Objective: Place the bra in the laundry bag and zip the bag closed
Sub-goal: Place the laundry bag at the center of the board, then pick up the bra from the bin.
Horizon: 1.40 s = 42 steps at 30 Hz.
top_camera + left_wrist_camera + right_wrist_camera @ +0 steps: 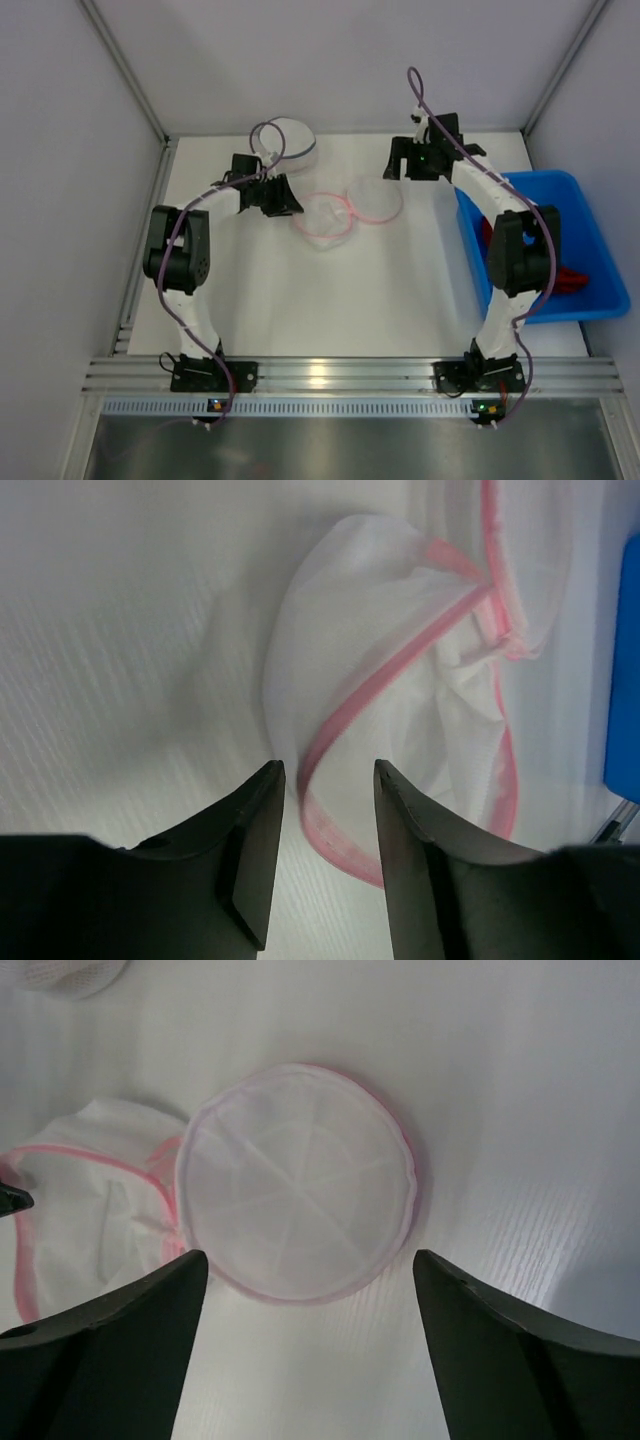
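Observation:
The round white mesh laundry bag with pink trim lies open like a clamshell at the table's middle back: one half on the left, the flat lid half on the right. My left gripper is open at the left half's edge; in the left wrist view the pink rim runs between its fingertips. Crumpled white fabric lies in that half; I cannot tell whether it is the bra. My right gripper is wide open and empty above the lid.
A second white mesh round item sits at the back left by the wall. A blue bin with something red in it stands at the right table edge. Grey walls close in the back and both sides.

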Tool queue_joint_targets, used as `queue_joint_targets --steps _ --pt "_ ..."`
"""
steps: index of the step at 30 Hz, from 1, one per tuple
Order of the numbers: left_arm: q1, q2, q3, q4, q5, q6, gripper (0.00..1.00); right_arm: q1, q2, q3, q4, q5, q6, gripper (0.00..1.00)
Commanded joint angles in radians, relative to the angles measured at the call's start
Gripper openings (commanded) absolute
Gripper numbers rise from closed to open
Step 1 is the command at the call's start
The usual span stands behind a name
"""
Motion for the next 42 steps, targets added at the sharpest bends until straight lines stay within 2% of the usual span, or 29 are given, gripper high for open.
queue_joint_targets --steps 1,2,3,4,5,6,7,9,10,12,13,14,16,17,18,22,23,29,32,38,39,40,42 --pt "0.002 -0.128 0.037 0.011 0.055 0.04 0.47 -0.004 -0.163 0.084 -0.028 -0.091 -0.058 0.89" --pt "0.002 -0.162 0.038 0.002 0.056 0.048 0.54 -0.017 -0.21 0.088 -0.054 -0.109 -0.095 0.96" --pt "0.002 -0.179 0.041 -0.009 0.062 0.065 0.57 -0.027 -0.234 0.086 -0.074 -0.152 -0.121 0.99" --pt "0.002 -0.199 0.043 -0.03 0.061 0.077 0.59 -0.039 -0.258 0.086 -0.096 -0.17 -0.149 0.99" --pt "0.002 -0.232 0.049 -0.041 0.059 0.091 0.66 -0.069 -0.304 0.086 -0.152 -0.184 -0.195 0.99" --pt "0.002 -0.252 0.054 -0.053 0.046 0.121 0.68 -0.086 -0.324 0.086 -0.186 -0.195 -0.238 0.99" --pt "0.004 -0.271 0.055 -0.067 0.039 0.14 0.74 -0.105 -0.343 0.097 -0.223 -0.204 -0.265 0.99" --pt "0.008 -0.318 0.064 -0.111 0.039 0.189 0.83 -0.195 -0.381 0.112 -0.363 -0.259 -0.35 0.99" --pt "0.011 -0.334 0.072 -0.133 0.044 0.21 0.87 -0.296 -0.401 0.124 -0.416 -0.287 -0.38 0.99" --pt "0.014 -0.376 0.095 -0.203 0.05 0.273 0.89 -0.397 -0.407 0.141 -0.561 -0.341 -0.506 1.0" --pt "0.014 -0.393 0.1 -0.22 0.052 0.287 0.95 -0.492 -0.401 0.143 -0.602 -0.341 -0.554 0.99" --pt "0.014 -0.419 0.1 -0.242 0.052 0.301 0.98 -0.534 -0.392 0.144 -0.64 -0.336 -0.65 0.96" --pt "0.014 -0.446 0.097 -0.253 0.055 0.301 0.98 -0.646 -0.355 0.132 -0.728 -0.323 -0.747 0.88" --pt "0.014 -0.453 0.092 -0.259 0.058 0.286 0.98 -0.669 -0.342 0.126 -0.744 -0.303 -0.766 0.79" --pt "0.014 -0.467 0.091 -0.26 0.056 0.272 0.98 -0.7 -0.319 0.106 -0.754 -0.292 -0.775 0.75" --pt "0.016 -0.49 0.069 -0.263 0.085 0.203 0.98 -0.689 -0.298 0.016 -0.641 -0.223 -0.708 0.61" --pt "0.016 -0.493 0.062 -0.263 0.084 0.195 0.98 -0.677 -0.292 -0.003 -0.616 -0.167 -0.692 0.59" --pt "0.046 -0.539 0.011 -0.282 0.021 0.221 0.98 -0.547 -0.21 -0.136 -0.435 -0.012 -0.574 0.57" --pt "0.079 -0.544 0.009 -0.297 0.044 0.218 0.98 -0.495 -0.171 -0.188 -0.369 0.047 -0.563 0.6" --pt "0.112 -0.55 0.002 -0.303 0.052 0.214 0.98 -0.439 -0.093 -0.268 -0.245 0.159 -0.557 0.58" --pt "0.115 -0.553 -0.001 -0.305 0.05 0.215 0.98 -0.439 -0.082 -0.276 -0.237 0.173 -0.563 0.53" --pt "0.117 -0.555 -0.001 -0.306 0.05 0.218 0.98 -0.441 -0.081 -0.281 -0.232 0.184 -0.566 0.4" --pt "0.123 -0.559 -0.001 -0.313 0.05 0.221 0.98 -0.462 -0.103 -0.285 -0.251 0.168 -0.568 0.22"
